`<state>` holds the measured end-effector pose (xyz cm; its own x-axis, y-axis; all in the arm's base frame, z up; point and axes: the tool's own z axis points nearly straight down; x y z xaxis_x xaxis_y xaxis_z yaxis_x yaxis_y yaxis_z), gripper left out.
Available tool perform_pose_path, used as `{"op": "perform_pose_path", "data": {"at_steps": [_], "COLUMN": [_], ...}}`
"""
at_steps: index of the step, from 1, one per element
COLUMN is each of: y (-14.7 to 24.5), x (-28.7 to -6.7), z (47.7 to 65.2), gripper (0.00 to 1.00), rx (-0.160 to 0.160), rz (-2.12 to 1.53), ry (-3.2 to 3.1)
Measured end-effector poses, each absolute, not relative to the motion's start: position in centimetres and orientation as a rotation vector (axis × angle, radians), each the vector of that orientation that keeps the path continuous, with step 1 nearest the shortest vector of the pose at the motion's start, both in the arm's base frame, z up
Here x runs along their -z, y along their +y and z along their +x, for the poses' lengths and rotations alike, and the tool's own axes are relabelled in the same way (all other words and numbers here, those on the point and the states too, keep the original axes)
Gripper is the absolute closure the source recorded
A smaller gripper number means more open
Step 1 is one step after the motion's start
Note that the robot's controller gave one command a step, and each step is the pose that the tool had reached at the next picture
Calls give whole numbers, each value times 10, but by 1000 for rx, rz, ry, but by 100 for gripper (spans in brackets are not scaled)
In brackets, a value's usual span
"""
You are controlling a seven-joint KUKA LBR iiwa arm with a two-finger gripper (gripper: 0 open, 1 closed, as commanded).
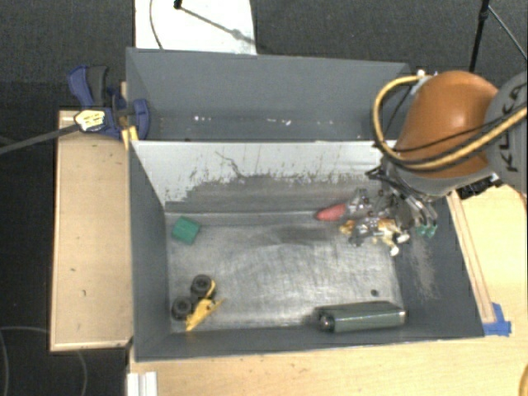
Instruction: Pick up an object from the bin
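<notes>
I'm reading the gripper [375, 228] sitting low at the right end of the bin [272, 262] by the back wall, and I can't tell if it's released or clenched. A small red piece [332, 214] is lying just left of it, long axis along that wall, so I'm judging it the nearest pick. The green block [186, 230], yellow-black toy [196, 299] and dark cylinder [363, 317] are lying well apart

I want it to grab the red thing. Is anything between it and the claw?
Nothing visible. The gripper hangs just beside the red thing, bare bin floor between them. The green block and yellow toy lie far left.
</notes>
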<state>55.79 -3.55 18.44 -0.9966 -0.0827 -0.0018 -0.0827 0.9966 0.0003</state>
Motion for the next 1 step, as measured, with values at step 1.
{"op": "perform_pose_path", "data": {"at_steps": [1], "y": [-39], "x": [-220], "z": [560], "gripper": [100], "rx": [-2], "rz": [-243], "ry": [3135]}}
